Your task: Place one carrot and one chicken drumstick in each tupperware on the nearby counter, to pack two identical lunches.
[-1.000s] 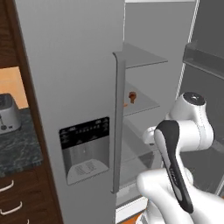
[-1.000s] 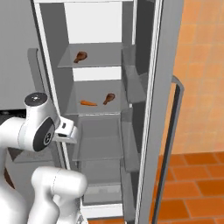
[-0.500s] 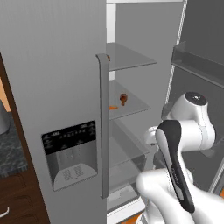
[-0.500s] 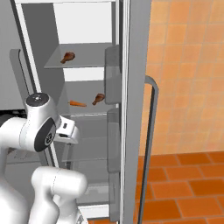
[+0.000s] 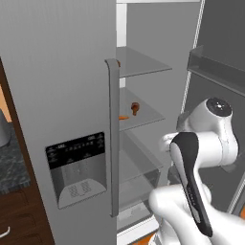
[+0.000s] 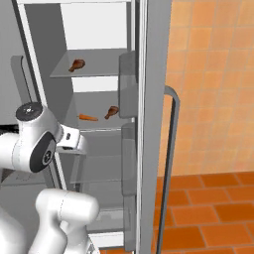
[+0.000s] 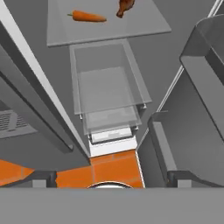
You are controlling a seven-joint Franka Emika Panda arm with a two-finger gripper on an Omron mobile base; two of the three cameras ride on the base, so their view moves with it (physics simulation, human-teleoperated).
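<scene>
carrot (image 7: 89, 16) lying flat on fridge shelf (image 7: 144, 24), long axis crosswise, tip right, drumstick (image 7: 124, 6) beside, gripper (image 7: 112, 177) wide open

Looking down into the open fridge: a carrot (image 7: 89, 16) lies on the glass shelf (image 7: 105, 30) at twelve o'clock, a chicken drumstick (image 7: 125, 7) just beside it at one o'clock. Clear drawers (image 7: 107, 89) sit centre, orange floor tiles (image 7: 114, 168) at six o'clock.

I see flat, even rendered light — no glare, only soft shadows; edges look slightly soft, no distortion.
</scene>
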